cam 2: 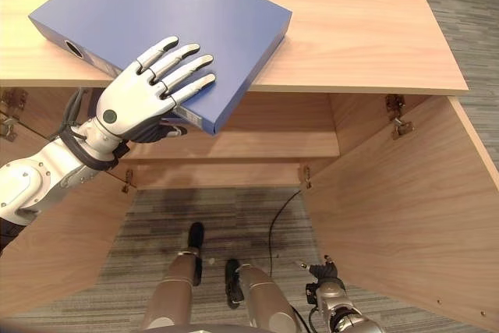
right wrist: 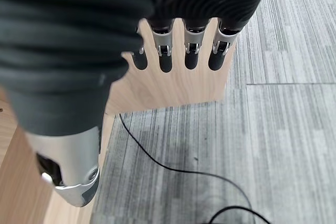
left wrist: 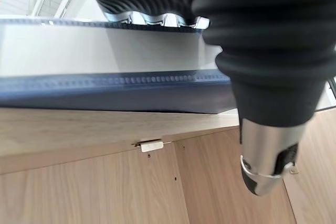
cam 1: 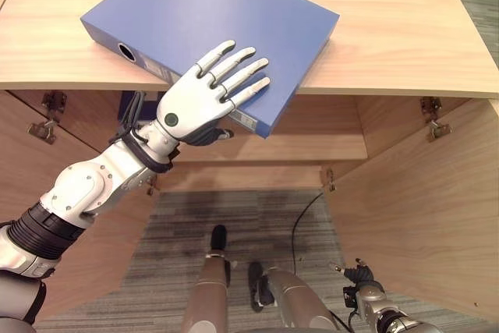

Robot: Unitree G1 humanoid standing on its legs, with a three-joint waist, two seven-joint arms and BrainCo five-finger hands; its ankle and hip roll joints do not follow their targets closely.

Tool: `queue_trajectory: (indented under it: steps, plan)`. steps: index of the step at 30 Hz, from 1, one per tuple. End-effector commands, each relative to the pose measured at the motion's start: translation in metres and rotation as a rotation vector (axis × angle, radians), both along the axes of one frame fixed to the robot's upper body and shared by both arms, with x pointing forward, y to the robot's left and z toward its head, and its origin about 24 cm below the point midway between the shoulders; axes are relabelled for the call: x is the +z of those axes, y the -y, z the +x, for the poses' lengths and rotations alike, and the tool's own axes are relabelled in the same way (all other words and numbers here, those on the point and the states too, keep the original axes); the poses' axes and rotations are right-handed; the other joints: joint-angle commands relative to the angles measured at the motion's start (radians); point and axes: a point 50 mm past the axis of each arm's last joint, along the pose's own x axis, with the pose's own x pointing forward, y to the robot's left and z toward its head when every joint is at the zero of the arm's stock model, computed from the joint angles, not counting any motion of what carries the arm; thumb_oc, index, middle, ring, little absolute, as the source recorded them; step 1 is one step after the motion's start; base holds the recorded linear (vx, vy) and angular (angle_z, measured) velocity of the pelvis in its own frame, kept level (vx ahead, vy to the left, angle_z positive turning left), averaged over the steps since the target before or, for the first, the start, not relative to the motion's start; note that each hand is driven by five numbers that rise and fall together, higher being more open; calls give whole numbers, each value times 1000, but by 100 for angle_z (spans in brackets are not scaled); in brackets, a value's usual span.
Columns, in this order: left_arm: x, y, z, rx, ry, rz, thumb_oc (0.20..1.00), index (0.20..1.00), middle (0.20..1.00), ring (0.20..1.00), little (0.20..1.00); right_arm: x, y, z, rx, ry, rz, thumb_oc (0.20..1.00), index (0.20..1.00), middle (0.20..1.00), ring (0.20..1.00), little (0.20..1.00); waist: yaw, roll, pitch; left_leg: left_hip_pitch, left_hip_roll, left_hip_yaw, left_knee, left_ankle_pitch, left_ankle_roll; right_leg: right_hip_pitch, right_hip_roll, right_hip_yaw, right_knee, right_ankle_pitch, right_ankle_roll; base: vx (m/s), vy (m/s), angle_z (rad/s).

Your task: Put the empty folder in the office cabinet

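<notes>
Your left hand rests open on the blue folder at its near edge, overhanging the cabinet top; right hand hangs relaxed below.

Grey striped carpet covers the floor, nothing fancy. There's metal hinges screwed on inside the wood by the doors, and a small white catch under the top's edge.

Hidden and cut off at the cabinet

The blue folder runs off the top edge, and the left hand covers part of its near corner, thumb tucked underneath. The right hand sits low and small. The open cabinet doors are clipped by the frame.
</notes>
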Motion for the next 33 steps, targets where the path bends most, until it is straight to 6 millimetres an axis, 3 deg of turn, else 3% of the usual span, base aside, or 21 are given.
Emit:
queue_trajectory:
  steps: [1,5,11,26,27,28,33]
  plan:
    - [16,-1,3,4,113,-111,1000,1000,1000,1000,1000,-3,9,-12,12,-36,-41,1000,1000,1000,1000,1000,-4,12,-51,-59,89,-21,38,-42,-25,6,-68,-12,-102,78,64,0,0,0]
    - [31,1,-4,-35,205,-201,1000,1000,1000,1000,1000,-3,7,-11,17,-39,-46,1000,1000,1000,1000,1000,-2,8,-50,-57,90,-19,42,-45,-25,9,-69,-10,-103,80,63,0,0,0]
    - [37,3,-9,-57,249,-222,1000,1000,1000,1000,1000,-3,5,-10,22,-41,-46,1000,1000,1000,1000,1000,-1,9,-47,-51,89,-16,35,-44,-24,11,-73,-9,-102,79,63,0,0,0]
    - [30,-3,-3,-16,237,-238,1000,1000,1000,1000,1000,-3,5,-10,32,-46,-51,1000,1000,1000,1000,1000,1,11,-32,-48,84,-9,49,-49,-17,4,-81,-2,-78,75,62,0,0,0]
    - [30,-3,-3,-17,238,-239,918,918,918,918,918,-3,5,-9,32,-45,-51,1000,1000,1000,1000,1000,1,13,-32,-51,85,-10,45,-40,-16,1,-80,-4,-79,82,62,0,0,0]
    - [26,-5,0,2,227,-262,200,200,200,200,200,-3,4,-9,31,-44,-53,1000,1000,1000,1000,1000,3,9,-31,-48,84,-9,50,-49,-16,3,-81,-3,-75,75,61,0,0,0]
    - [15,-11,6,62,211,-324,200,200,200,200,200,-3,2,-7,28,-40,-53,1000,1000,1000,1000,1000,3,7,-27,-46,83,-8,47,-48,-16,2,-80,-2,-76,74,59,0,0,0]
